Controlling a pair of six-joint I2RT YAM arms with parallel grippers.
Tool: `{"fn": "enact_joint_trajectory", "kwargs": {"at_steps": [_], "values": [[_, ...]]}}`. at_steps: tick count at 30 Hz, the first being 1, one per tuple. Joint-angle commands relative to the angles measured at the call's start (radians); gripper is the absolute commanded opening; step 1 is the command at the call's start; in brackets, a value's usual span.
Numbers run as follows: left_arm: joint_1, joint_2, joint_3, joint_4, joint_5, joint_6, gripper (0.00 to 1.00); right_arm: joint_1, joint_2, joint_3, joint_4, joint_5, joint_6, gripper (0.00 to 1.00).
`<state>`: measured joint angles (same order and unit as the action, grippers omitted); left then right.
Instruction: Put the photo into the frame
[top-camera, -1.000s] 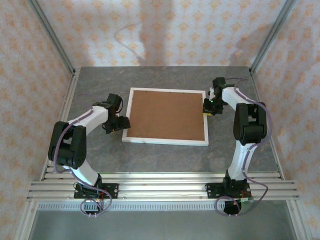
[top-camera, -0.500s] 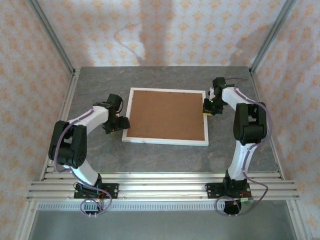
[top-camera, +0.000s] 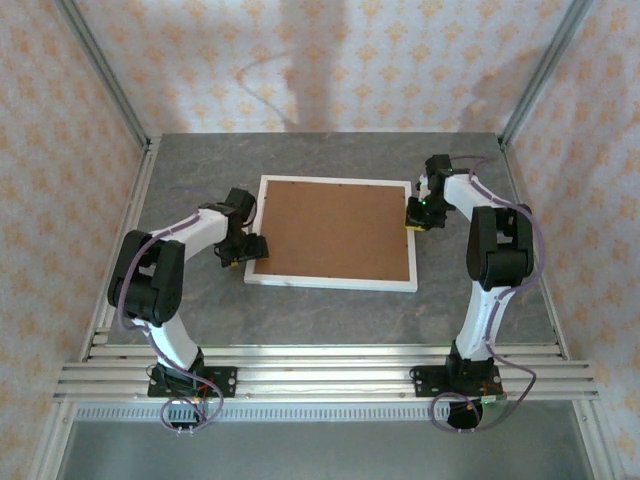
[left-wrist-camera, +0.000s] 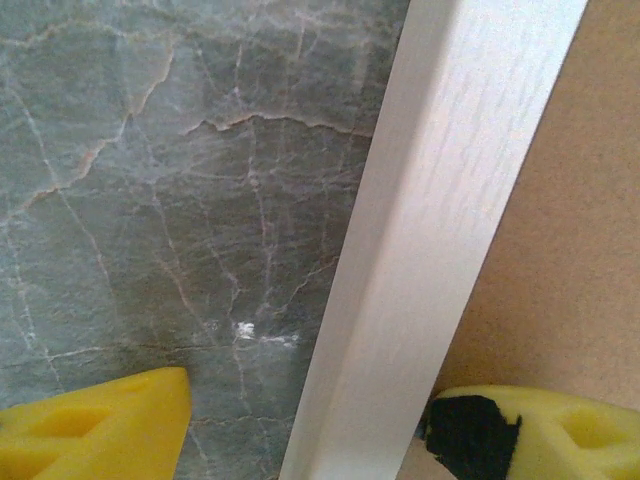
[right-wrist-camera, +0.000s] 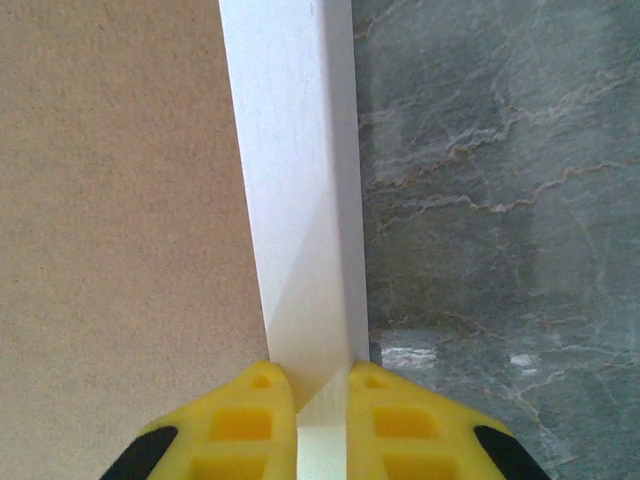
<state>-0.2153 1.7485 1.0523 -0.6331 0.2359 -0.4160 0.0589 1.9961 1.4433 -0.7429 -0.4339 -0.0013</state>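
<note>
You've got 1 frame (top-camera: 333, 283), 1 brown backing board (top-camera: 335, 228), 1 counter (top-camera: 330, 320), 1 left arm (top-camera: 190, 232) & 1 right arm (top-camera: 497, 245), 1 left end effector (top-camera: 250, 250) & 1 right end effector (top-camera: 413, 218).

The frame (top-camera: 332, 283) lies flat on the grey marbled table (top-camera: 330, 320).

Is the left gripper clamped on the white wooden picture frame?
No, left gripper straddles the frame, one yellow finger clear of it.
</note>
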Motion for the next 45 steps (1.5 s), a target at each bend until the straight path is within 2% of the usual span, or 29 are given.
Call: {"fn": "enact_joint_trajectory", "kwargs": {"at_steps": [1,5,12,16,23,30,45], "values": [[-0.071,0.113,-0.078,0.051,0.088,-0.019,0.74,0.027,0.037,-0.035,0.002,-0.015,0.013,0.13],[-0.082,0.108,-0.07,0.046,0.082,-0.032,0.73,0.027,0.04,-0.037,0.001,-0.007,0.015,0.13],[-0.072,-0.042,0.064,-0.097,-0.028,0.006,0.76,0.027,0.032,-0.026,-0.003,0.002,0.016,0.13],[-0.037,-0.109,0.091,-0.139,-0.068,0.021,0.77,0.027,0.035,-0.025,-0.007,0.0,0.015,0.13],[0.041,-0.17,0.023,-0.118,-0.068,0.011,0.78,0.027,0.036,-0.025,-0.006,0.0,0.014,0.13],[0.048,-0.143,-0.026,-0.069,-0.031,0.001,0.77,0.027,0.039,-0.018,-0.01,-0.002,0.018,0.13],[0.047,0.008,-0.055,-0.005,-0.028,0.008,0.76,0.027,0.035,-0.022,-0.014,0.003,0.011,0.13]]}}
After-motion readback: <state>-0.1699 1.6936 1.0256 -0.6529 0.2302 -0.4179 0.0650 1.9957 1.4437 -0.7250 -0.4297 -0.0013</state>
